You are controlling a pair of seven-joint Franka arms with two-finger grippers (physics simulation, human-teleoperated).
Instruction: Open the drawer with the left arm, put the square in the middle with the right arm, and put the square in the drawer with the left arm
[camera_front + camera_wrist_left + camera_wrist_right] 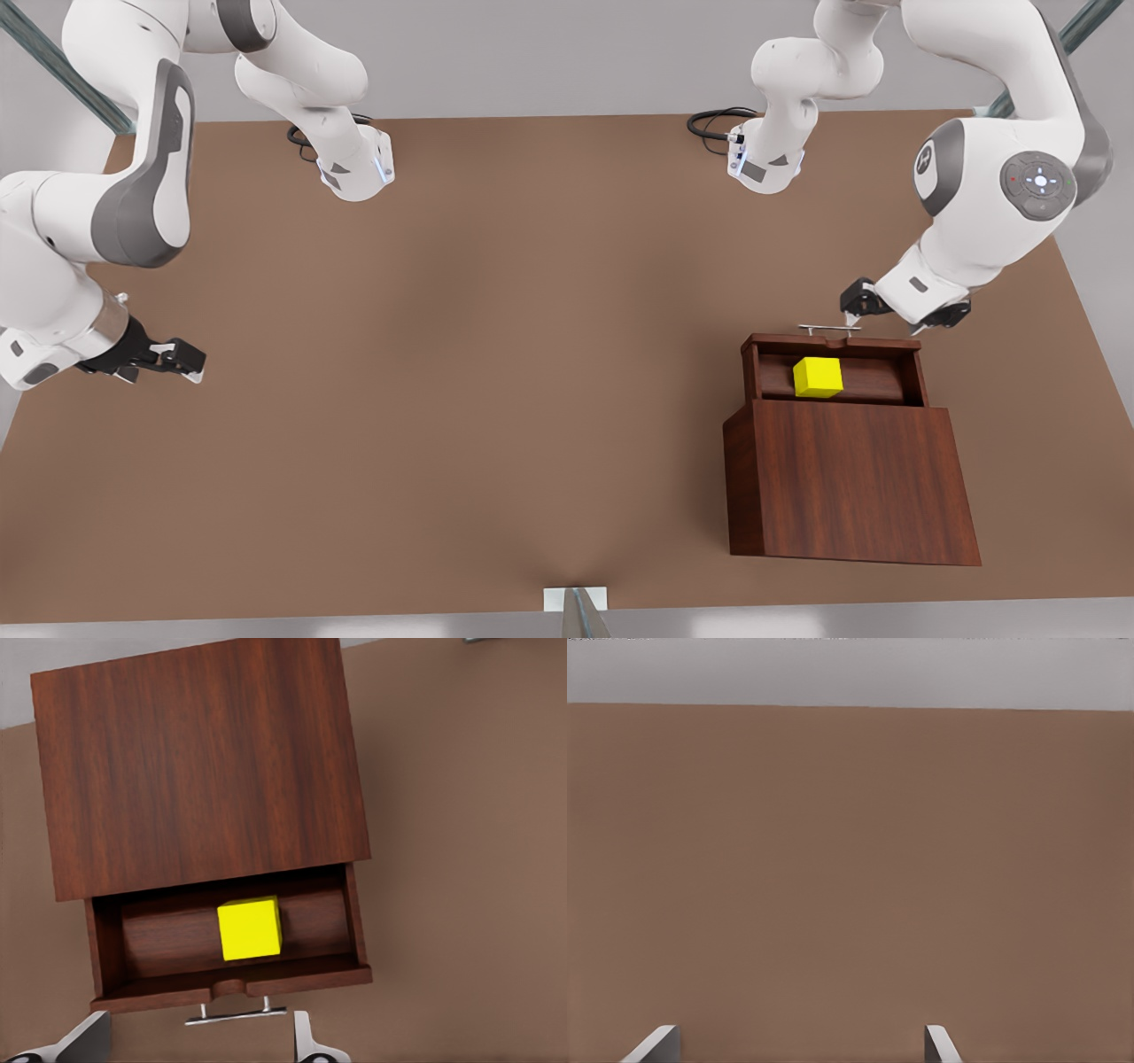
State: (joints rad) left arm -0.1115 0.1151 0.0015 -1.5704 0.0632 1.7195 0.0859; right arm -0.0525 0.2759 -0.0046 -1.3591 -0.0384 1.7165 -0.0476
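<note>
The drawer (pixel 886 381) (pixel 159 943) stands pulled out of the dark wooden cabinet (pixel 850 478) (pixel 204 771) at the front view's right. The yellow square (pixel 817 377) (pixel 250 928) lies inside it on the drawer floor. My left gripper (pixel 886 321) (pixel 197 1047) hovers open just beyond the silver handle (pixel 828 328) (pixel 235 1016), holding nothing. At the front view's left edge my right gripper (pixel 188 365) (pixel 797 1050) is open and empty over bare table, far from the cabinet. The middle (pixel 532 354) of the brown tabletop has nothing on it.
Both arm bases (pixel 354 168) (pixel 766 164) with their black cables sit at the table's far edge. A small white bracket (pixel 576 598) is at the near edge. The right wrist view looks over bare brown tabletop (pixel 850 886).
</note>
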